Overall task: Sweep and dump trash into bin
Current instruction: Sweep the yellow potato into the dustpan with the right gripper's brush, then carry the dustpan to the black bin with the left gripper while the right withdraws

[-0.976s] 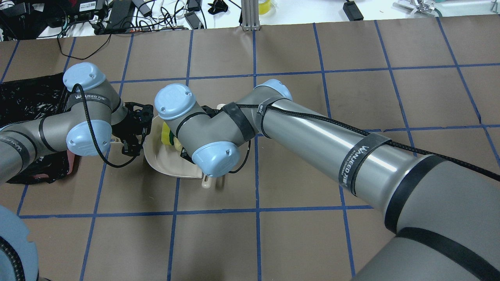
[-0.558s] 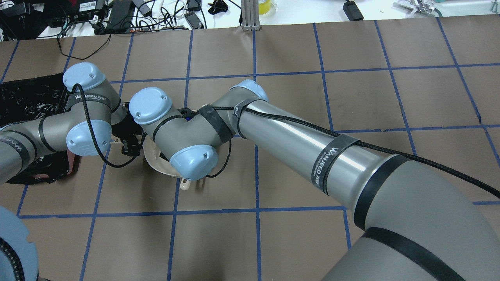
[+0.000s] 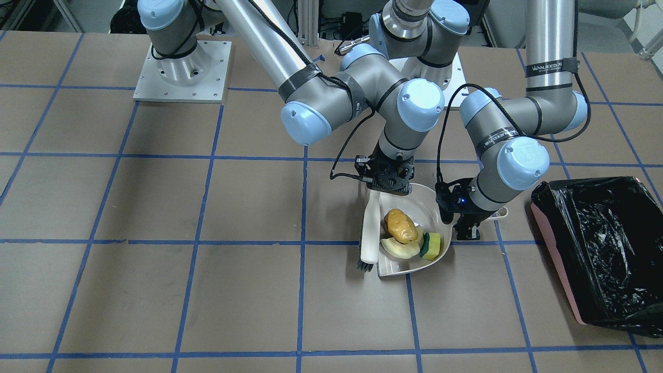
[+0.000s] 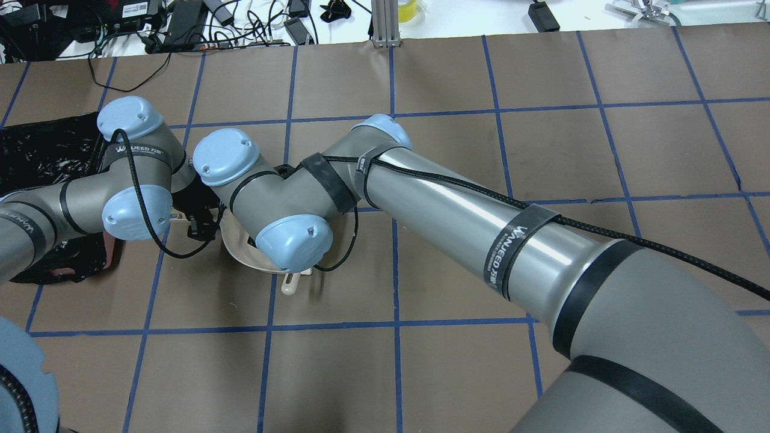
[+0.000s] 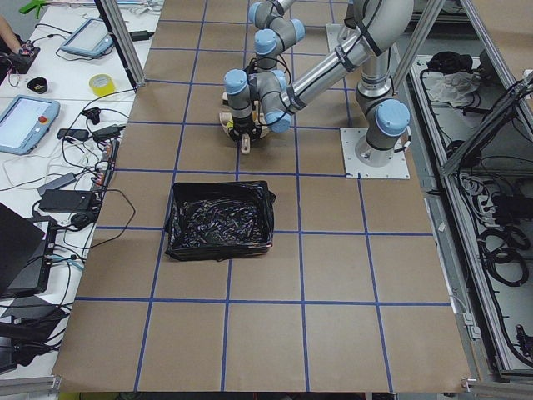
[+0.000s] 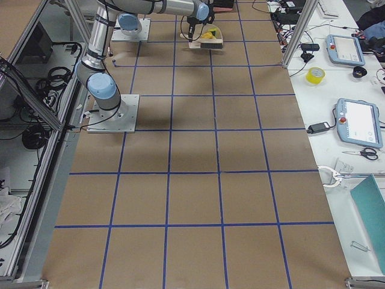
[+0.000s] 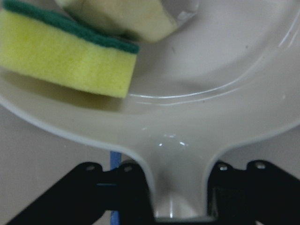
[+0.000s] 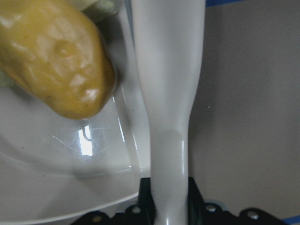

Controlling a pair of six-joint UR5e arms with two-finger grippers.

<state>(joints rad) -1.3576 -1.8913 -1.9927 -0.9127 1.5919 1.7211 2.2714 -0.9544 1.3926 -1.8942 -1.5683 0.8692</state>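
The trash lies in the beige dustpan [image 3: 399, 265]: an orange-yellow lump [image 3: 400, 225], a pale rind slice [image 3: 399, 248] and a yellow wedge with a green side [image 3: 433, 245]. My left gripper [image 3: 467, 221] is shut on the dustpan's handle [image 7: 177, 187], on the side toward the bin. My right gripper [image 3: 387, 180] is shut on the handle [image 8: 168, 93] of the beige brush [image 3: 368, 233], which lies along the pan's other side with its dark bristles at the pan's mouth. The bin [image 3: 595, 243], pink with a black bag, stands open on the table beyond my left arm. In the overhead view my right wrist hides the trash.
Brown paper with a blue tape grid [image 4: 397, 325] covers the table. Both wrists crowd together over the dustpan [image 4: 239, 252]. Cables and electronics [image 4: 180, 24] lie past the far edge. The arm bases [image 3: 181, 72] stand at the robot's side of the table.
My right arm has swung toward my left arm and carried the brush along the dustpan's side. Its wrist now covers the trash in the overhead view. The left arm has stayed put.
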